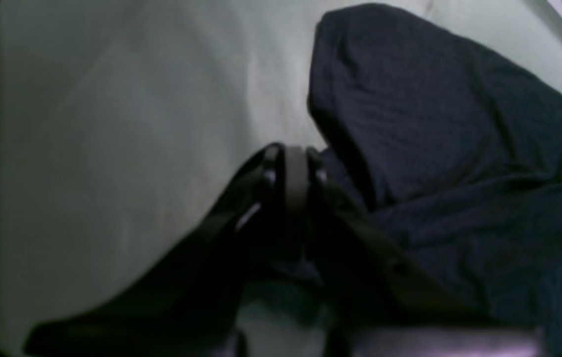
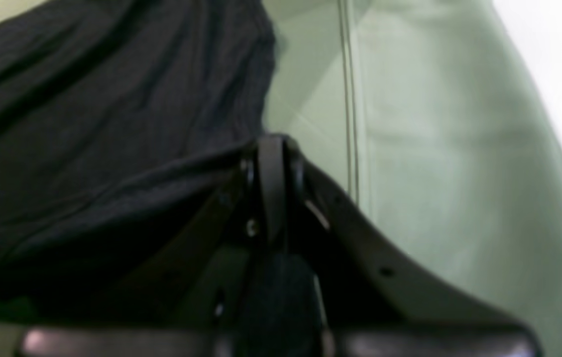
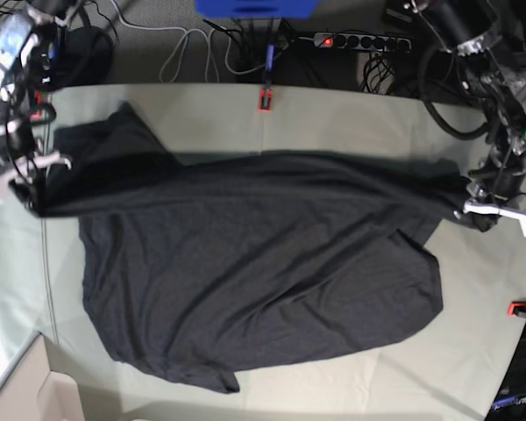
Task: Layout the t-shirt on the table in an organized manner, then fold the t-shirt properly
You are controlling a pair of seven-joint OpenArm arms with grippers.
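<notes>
The t-shirt (image 3: 254, 263) is spread across the middle of the table (image 3: 351, 114), stretched w/ creases. Its edge nearest the red-orange clamp (image 3: 265, 99) is pinched at both ends: left gripper (image 3: 473, 209) and right gripper (image 3: 37, 203), jaws closed tight on fabric.

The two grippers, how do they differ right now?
The left gripper pinches the t-shirt at the base view's right edge; the right gripper pinches the opposite end. A sleeve spreads behind the right one; cloth bunches narrow at the left. Both are shut, stretching the shirt over the table.
</notes>
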